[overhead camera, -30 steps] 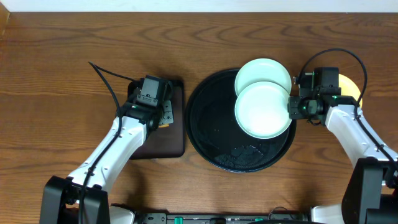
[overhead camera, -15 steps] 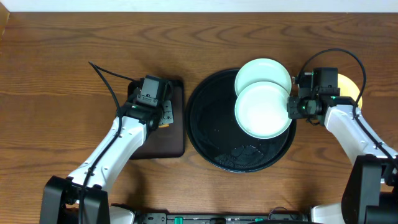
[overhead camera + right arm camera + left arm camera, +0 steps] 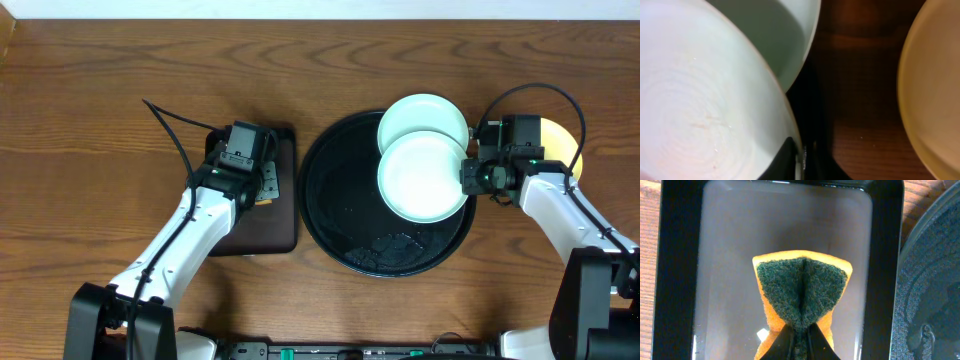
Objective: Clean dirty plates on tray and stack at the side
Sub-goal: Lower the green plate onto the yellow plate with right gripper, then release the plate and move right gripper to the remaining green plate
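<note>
The left tool [image 3: 800,339] pinches a sponge [image 3: 801,292] over the small tray [image 3: 677,280]. The right tool [image 3: 800,162] clamps the near plate [image 3: 425,180] by its right rim; this overlaps the far plate [image 3: 425,112] on the round tray [image 3: 340,200], right side.

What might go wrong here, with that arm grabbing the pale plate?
1. The right jaws seem to pinch only the rim of the front plate, so it may tilt or slip when lifted.
2. That plate overlaps the rear plate on the round tray; dragging it might shove the rear one.
3. The yellow plate lies right beside the right arm, which might knock it.
</note>
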You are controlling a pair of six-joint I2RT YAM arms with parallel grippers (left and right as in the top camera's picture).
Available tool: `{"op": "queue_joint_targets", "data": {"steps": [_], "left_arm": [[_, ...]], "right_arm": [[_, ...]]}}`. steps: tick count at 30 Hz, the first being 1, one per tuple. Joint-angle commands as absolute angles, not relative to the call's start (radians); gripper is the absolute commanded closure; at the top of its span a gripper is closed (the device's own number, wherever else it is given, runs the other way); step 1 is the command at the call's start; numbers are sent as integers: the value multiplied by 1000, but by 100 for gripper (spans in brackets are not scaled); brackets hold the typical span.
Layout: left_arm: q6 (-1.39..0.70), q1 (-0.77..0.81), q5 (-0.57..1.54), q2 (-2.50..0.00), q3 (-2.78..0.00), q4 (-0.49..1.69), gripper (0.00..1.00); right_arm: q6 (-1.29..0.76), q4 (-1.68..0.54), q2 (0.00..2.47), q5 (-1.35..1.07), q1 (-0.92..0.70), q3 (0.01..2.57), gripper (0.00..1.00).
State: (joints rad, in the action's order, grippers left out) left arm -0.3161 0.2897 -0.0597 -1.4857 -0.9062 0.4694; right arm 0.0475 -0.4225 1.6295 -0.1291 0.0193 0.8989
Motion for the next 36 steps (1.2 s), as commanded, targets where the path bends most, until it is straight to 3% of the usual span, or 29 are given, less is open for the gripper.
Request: {"op": "queue_joint_targets", "data": {"steps": [1,9,17,23,28,36], "left_arm": [[-307,286,-83,-1495,-893,469,92],[-307,286,-83,-1495,-893,469,91],[-307,286,-83,-1495,-893,469,92],[-307,286,-83,-1496,-893,469,92],[-307,286,-83,-1496,-892,470,92],[-307,286,-83,-1496,-891,469,92]], "right_arm": [[50,-417,1634,-138,-1,895,99],[-7,-496,1472,-251,-1,995,99],[-84,-480,1336,-166,101,1013,99],[-205,-395,1421,-168,336,1013,99],[-262,-261,1559,-308,533,1013,99],[-219,-249,1791,-319,588,1013,99]]}}
